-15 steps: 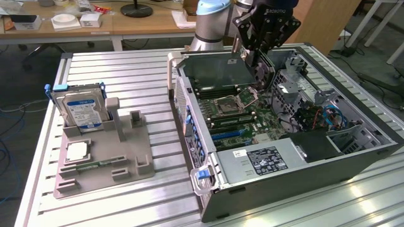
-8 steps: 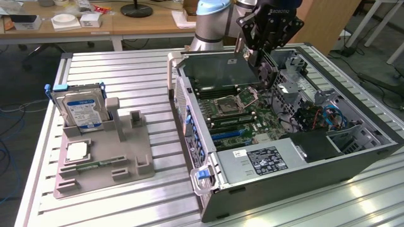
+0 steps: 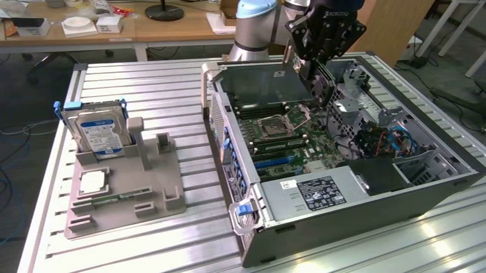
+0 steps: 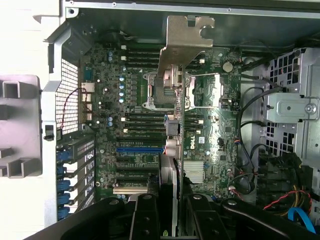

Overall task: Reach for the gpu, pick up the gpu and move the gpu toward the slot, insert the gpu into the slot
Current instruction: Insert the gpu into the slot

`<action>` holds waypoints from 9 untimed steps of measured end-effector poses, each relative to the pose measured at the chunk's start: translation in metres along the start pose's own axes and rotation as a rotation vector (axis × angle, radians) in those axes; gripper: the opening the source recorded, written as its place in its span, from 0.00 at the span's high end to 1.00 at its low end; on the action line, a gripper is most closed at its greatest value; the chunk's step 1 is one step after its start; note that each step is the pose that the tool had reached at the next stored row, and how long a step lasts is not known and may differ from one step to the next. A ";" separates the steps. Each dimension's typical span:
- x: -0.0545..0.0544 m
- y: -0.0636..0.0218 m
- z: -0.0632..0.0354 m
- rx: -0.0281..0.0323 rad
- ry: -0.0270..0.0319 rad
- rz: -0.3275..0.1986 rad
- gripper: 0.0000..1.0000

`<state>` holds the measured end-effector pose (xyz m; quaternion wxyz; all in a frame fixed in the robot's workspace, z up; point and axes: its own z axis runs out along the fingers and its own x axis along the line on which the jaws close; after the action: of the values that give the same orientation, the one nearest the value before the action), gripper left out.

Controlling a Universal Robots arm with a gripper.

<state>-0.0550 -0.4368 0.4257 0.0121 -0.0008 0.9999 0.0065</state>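
Gripper (image 3: 308,77) jaws are pinched on the gpu (image 3: 262,85). In the wrist view I see the fingers (image 4: 145,215) pressed against both faces of the card (image 4: 169,175), which is seen edge-on between them. The silver end bracket (image 4: 184,47) sticks out at the end away from the gripper (image 4: 169,210). In the exterior view the card hangs tilted over the far end of the open computer case (image 3: 365,219), above the processor socket (image 3: 274,126) and well apart from the motherboard (image 3: 308,142) below it. The blue slot (image 4: 140,149) lies on the board beside the card's edge, and that edge runs crosswise to it. Edges that bound movement:

- the case wall (image 3: 216,114) on the exterior view's left
- the drive cage (image 3: 357,85) on the exterior view's right
- the power supply (image 3: 319,190) at the near end

The case top is open. Cables (image 3: 387,142) crowd the corner next to the power supply. Outside the case, on the slatted table (image 3: 152,79), a hard drive (image 3: 99,133) stands upright in a gray holder (image 3: 122,193), well apart from the gripper.
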 end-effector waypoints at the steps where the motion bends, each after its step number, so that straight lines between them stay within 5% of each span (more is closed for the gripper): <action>1: 0.000 0.0000 0.0000 0.0000 0.0000 0.000 0.73; 9: 0.000 0.0000 0.0000 0.0000 0.0000 0.000 0.73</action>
<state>-0.0550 -0.4368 0.4257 0.0121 -0.0009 0.9999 0.0065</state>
